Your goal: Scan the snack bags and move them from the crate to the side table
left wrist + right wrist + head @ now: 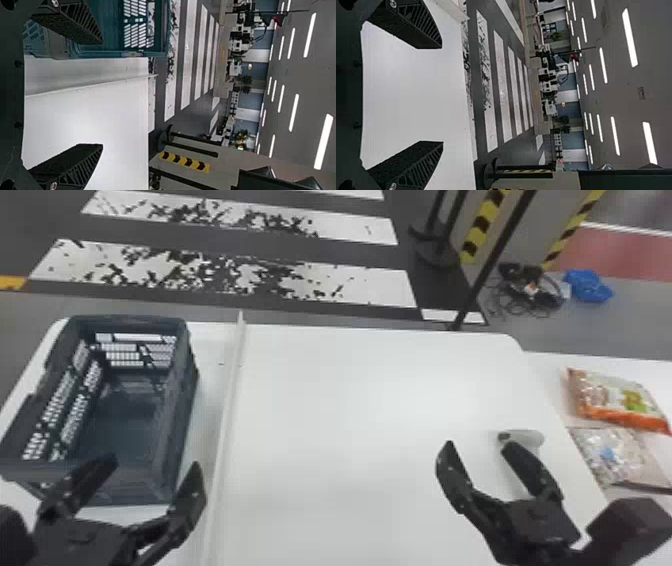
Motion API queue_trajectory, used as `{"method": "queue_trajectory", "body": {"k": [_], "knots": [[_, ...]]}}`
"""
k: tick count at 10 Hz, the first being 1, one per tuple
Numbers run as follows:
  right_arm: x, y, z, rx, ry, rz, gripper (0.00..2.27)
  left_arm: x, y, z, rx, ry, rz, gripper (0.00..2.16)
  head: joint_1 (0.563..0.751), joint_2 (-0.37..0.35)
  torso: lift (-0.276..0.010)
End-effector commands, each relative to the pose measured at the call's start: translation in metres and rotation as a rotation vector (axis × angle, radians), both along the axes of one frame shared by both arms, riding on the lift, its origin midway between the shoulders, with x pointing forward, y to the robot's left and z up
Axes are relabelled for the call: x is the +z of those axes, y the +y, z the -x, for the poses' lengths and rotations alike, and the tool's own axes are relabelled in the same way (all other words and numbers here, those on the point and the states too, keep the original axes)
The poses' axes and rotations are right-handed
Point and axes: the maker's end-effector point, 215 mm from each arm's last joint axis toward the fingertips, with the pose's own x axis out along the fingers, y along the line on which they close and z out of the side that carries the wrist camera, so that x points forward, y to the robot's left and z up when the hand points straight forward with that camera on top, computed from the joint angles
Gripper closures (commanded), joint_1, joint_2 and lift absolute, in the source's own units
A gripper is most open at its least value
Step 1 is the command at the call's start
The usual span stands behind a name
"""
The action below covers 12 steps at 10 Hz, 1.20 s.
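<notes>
The orange bag [617, 400] looks light, soft and crushable, best pinched gently by its edge; left tool [152, 465] and right tool [480, 447] gape.

Left gripper [152, 462], near left: fingers spread, directed toward the far side. Right gripper [475, 442], near right: fingers likewise apart, pointing far; both empty.

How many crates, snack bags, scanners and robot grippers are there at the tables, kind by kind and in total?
Crate: 1
Snack bags: 2 (orange-edged bag, pale bag)
Scanner, partly behind the right gripper: 1
Grippers: 2 (that one and the left gripper)
Total: 6
</notes>
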Motion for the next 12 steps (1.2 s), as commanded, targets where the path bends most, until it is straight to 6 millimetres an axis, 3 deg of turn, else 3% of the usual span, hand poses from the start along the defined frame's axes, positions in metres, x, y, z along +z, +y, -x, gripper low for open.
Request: {"method": "queue_trajectory", "body": {"k": [1, 12], "knots": [[0.001, -0.0005, -0.0003, -0.001, -0.003, 0.001, 0.06, -0.001, -0.0003, 0.0, -0.002, 0.001, 0.0, 0.07, 0.695, -0.157, -0.087], [0.0014, -0.0007, -0.0002, -0.001, -0.008, -0.004, 0.06, 0.0003, 0.001, -0.0011, 0.0, -0.002, -0.002, 0.07, 0.695, -0.157, -0.087]]}}
